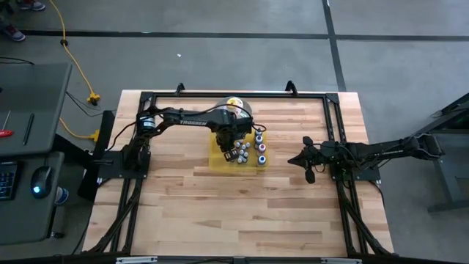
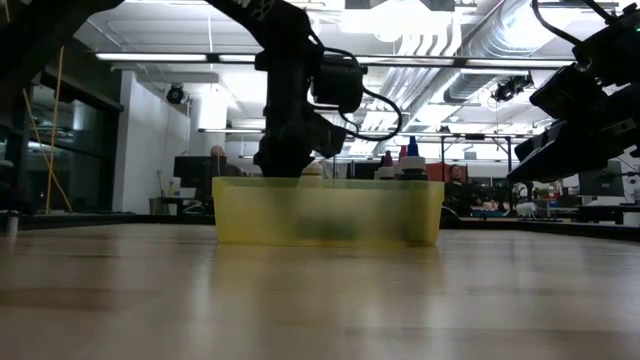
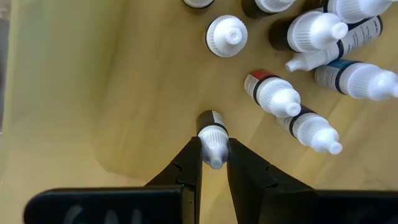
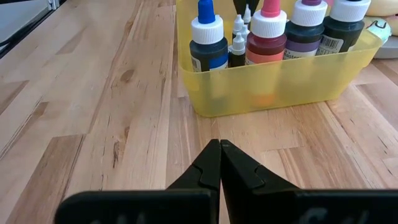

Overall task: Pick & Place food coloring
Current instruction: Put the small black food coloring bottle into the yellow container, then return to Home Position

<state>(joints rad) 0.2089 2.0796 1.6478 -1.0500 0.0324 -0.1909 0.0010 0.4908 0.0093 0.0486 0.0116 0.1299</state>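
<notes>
Carefully: your left claw (image 3: 214,155) pinched one food coloring bottle (image 3: 213,138) by its cap inside the yellow tray (image 1: 214,155). Neighbours at three o'clock crowded it; a tilted lift could topple them. Your right claw (image 4: 219,163) waited closed above the counter (image 4: 112,124).

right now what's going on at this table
The left claw is shut on the cap end of one small food coloring bottle, over the floor of the yellow tray. More small bottles lie loose in the tray next to it, and a few larger bottles stand upright along one side. The right claw waits shut above the bare wooden table, pointed at the tray and holding nothing.
</notes>
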